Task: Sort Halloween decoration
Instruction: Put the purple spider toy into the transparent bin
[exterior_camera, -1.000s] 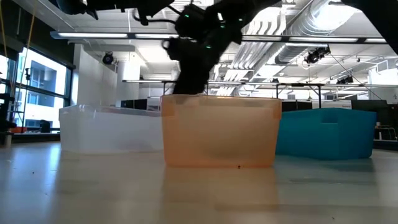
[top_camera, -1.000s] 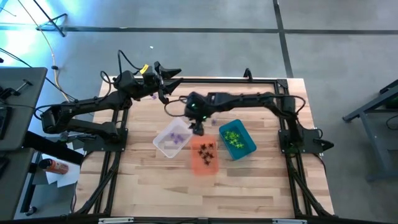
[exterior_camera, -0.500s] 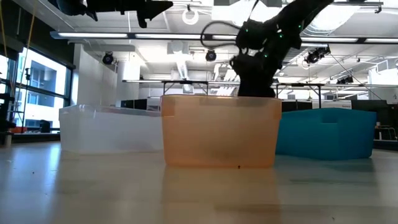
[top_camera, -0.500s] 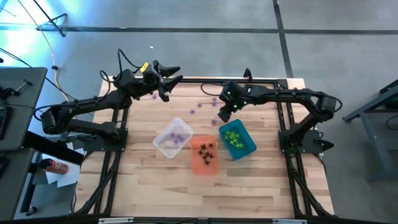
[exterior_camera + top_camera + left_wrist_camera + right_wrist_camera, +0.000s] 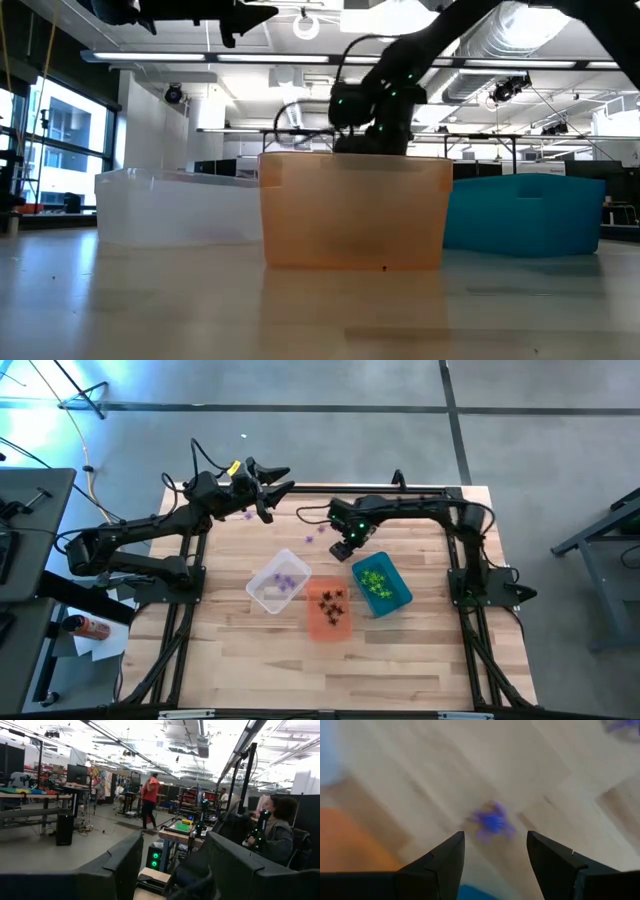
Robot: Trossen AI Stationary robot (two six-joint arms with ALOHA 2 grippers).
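One purple spider trinket lies on the bench just ahead of the right end effector, fingers parted; left end effector waits open, raised.

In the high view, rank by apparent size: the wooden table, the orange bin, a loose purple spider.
1. Wooden table, by far the largest.
2. Orange bin, covering only a small patch of it.
3. Loose purple spider, a mere speck on the wood.
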